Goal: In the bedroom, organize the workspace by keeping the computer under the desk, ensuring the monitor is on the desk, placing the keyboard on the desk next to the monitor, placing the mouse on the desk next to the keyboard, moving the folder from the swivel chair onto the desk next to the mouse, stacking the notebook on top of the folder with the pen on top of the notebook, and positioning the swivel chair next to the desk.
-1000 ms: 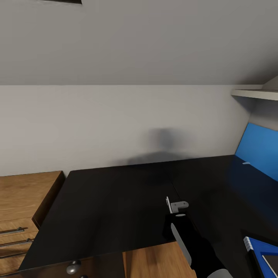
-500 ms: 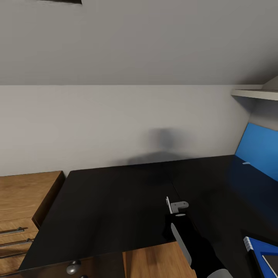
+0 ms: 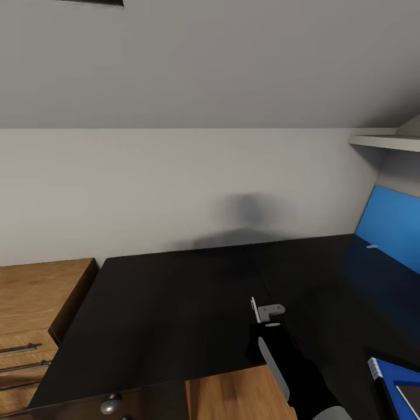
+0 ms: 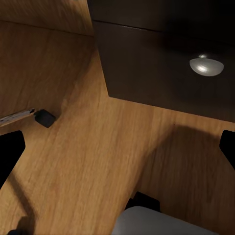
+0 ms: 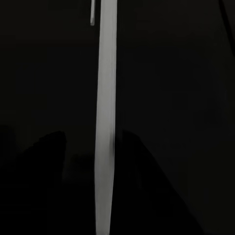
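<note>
Your head camera looks down over the desk (image 3: pixel 175 303), its black top running from the left edge near the light-wood dresser (image 3: pixel 35 303) to the blue back panel (image 3: pixel 389 224) on the far right. A white shelf (image 3: pixel 385 141) juts from the wall above that panel. The near left stretch of the black top lies bare.

Your right arm (image 3: pixel 291 367) reaches up from the lower edge over the desk's inner corner, and the right gripper (image 3: pixel 265 310) sits at its end above the black surface. From your right wrist camera, a thin, light-coloured stick, the pen (image 5: pixel 105 122), runs straight out between the dark fingers (image 5: pixel 44 186), which press close on either side of it, so the right gripper is clamped on the pen over the dark desktop.

At the near right corner of the head view lies the folder (image 3: pixel 394 379), bright blue with a white page edge, flat on the desk. The grey notebook (image 3: pixel 410 399) rests on top of it, cut by the picture's edge.

Your left wrist camera faces the wood floor (image 4: pixel 88 161) beside the dark drawer unit (image 4: pixel 161 63) with its round silver knob (image 4: pixel 206 65). The left gripper's (image 4: pixel 117 147) black fingertips (image 4: pixel 11 149) stand at opposite edges of that picture, spread wide with nothing between them.
</note>
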Tool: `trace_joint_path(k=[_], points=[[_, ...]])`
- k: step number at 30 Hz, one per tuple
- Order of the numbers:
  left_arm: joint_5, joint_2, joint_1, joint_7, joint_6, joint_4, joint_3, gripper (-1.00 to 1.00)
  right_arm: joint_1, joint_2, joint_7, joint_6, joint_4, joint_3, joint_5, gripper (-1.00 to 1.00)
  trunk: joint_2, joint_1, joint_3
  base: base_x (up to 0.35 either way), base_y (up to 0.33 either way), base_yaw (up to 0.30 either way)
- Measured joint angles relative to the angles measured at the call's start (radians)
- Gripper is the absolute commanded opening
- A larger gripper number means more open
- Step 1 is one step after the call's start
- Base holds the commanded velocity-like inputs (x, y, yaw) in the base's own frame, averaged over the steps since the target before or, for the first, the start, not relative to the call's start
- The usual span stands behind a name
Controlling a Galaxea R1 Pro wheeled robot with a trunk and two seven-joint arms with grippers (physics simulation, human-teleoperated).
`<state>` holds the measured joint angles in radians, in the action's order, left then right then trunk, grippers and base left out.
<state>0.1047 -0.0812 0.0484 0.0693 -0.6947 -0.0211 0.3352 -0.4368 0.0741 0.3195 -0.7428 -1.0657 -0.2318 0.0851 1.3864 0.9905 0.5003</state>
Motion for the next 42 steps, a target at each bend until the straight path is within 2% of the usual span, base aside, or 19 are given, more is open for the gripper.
trace_joint_path(k=[11, 15, 42], points=[[0.000, 0.000, 0.000, 0.000, -0.001, 0.000, 0.000, 1.00, 0.000, 0.000, 0.000, 0.000, 0.000, 0.000, 0.000, -1.00, 0.000, 0.000, 0.000, 0.000, 0.000, 0.000], [0.000, 0.000, 0.000, 0.000, -0.001, -0.001, 0.000, 1.00, 0.000, 0.000, -0.001, 0.000, 0.020, -0.001, 0.004, -1.00, -0.028, -0.015, -0.012, 0.000, 0.000, 0.000], [0.000, 0.000, 0.000, 0.000, -0.001, -0.001, 0.000, 1.00, 0.000, 0.000, -0.002, 0.000, 0.020, -0.002, 0.003, -1.00, -0.028, -0.015, -0.013, 0.000, 0.000, 0.000]])
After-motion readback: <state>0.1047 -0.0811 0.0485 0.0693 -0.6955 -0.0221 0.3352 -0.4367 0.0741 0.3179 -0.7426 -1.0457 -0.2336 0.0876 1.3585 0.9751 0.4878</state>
